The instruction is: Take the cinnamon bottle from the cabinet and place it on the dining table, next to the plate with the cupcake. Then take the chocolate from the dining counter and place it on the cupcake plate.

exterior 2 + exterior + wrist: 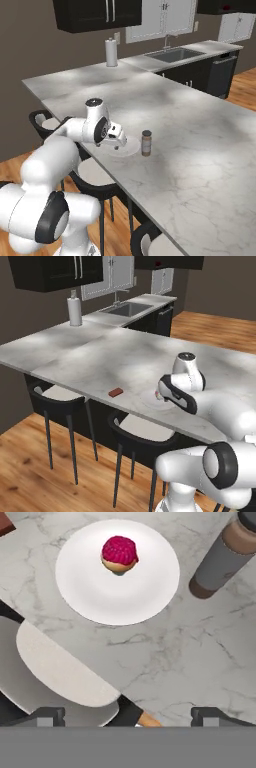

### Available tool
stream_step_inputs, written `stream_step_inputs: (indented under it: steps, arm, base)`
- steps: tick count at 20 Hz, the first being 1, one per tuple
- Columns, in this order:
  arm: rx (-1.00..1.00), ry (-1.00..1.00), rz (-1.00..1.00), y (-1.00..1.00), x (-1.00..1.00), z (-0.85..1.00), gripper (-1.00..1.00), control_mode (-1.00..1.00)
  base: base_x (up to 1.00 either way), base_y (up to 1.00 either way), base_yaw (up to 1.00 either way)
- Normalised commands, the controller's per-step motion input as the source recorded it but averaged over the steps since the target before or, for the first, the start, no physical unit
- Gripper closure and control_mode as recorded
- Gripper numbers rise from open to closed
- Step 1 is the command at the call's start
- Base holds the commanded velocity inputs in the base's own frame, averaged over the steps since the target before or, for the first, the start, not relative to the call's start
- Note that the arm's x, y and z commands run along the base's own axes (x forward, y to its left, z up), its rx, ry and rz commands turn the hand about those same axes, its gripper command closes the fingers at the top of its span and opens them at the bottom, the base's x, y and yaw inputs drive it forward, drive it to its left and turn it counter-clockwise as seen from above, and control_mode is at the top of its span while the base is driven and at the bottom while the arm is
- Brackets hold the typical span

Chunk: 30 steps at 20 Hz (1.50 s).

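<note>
The cinnamon bottle (146,143) (220,559) stands upright on the dining table (100,356) (200,150), just beside the white plate (129,149) (90,592) (149,401). On the plate sits the cupcake (119,554) with its pink-red top. The chocolate (116,392) (5,524), a flat reddish-brown bar, lies on the slab to the plate's left, near the front edge. My gripper (118,138) (130,717) hovers above the table's edge close to the plate, open, with nothing between its fingers. The dark cabinet (55,271) (97,12) hangs on the back wall.
Dark stools (60,398) (142,431) stand under the table's front edge; one pale seat (60,672) lies right below my hand. A white roll (75,308) (111,51) and a sink (127,308) (175,54) sit at the far counter.
</note>
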Motion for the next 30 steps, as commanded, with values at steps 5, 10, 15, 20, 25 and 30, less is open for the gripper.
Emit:
stream_step_inputs:
  steps: [5, 10, 15, 20, 25, 30]
  arm:
    - [0.0, 0.05, -0.16, 0.64, 0.08, 0.12, -1.0, -1.0]
    - [0.0, 0.01, -0.25, 0.62, 0.26, 0.06, -1.0, -1.0]
    - [0.0, 0.02, -0.26, 0.51, 0.44, 0.03, -1.0, -1.0]
    - [0.02, 0.0, -0.21, 0.51, 0.49, 0.07, -1.0, -1.0]
    - [0.15, 0.04, -0.12, 0.37, 0.48, 0.12, -1.0, -1.0]
    - [0.29, 0.01, -0.03, 0.07, 0.52, 0.0, -1.0, -1.0]
  base:
    - [0.0, 0.0, 0.0]
    - [0.0, 0.0, 0.0]
    - [0.0, 0.0, 0.0]
    - [0.0, 0.0, 0.0]
    - [0.0, 0.0, 0.0]
    - [0.0, 0.0, 0.0]
